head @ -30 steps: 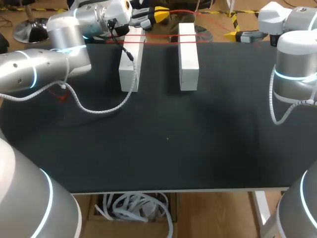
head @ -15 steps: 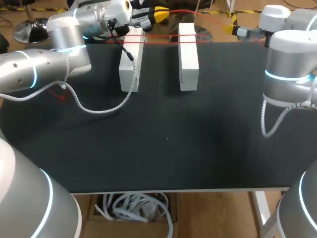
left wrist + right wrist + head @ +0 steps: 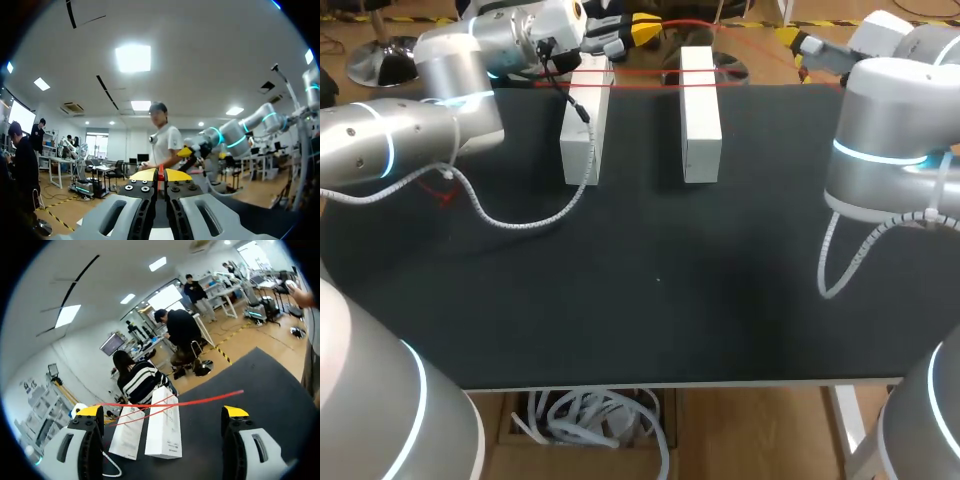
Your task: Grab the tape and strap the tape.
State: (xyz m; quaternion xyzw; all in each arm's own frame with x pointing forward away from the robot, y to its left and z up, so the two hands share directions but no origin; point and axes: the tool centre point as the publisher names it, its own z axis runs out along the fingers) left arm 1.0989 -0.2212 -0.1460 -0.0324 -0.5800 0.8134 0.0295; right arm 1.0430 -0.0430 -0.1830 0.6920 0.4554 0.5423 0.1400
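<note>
Thin red tape [image 3: 650, 72] runs in strands across the far ends of two white blocks [image 3: 585, 125] [image 3: 700, 115] at the table's back. My left gripper [image 3: 632, 30] is beyond the far edge between the blocks, shut on the tape's end [image 3: 160, 175], which shows red between its yellow tips. My right gripper [image 3: 800, 42] is at the back right, open and empty. In the right wrist view the tape [image 3: 200, 401] stretches ahead of the open right gripper [image 3: 162, 411], and the blocks [image 3: 164, 427] lie between its fingers' lines, farther off.
The left arm's white coiled cable [image 3: 520, 222] sags onto the black table [image 3: 660, 300] beside the left block. A small red scrap [image 3: 445, 195] lies at the table's left. The right arm's cable [image 3: 835, 270] hangs over the right side.
My right arm has swung inward to the left over the table's right side, its gripper still open. The left arm, tape and blocks have not moved.
</note>
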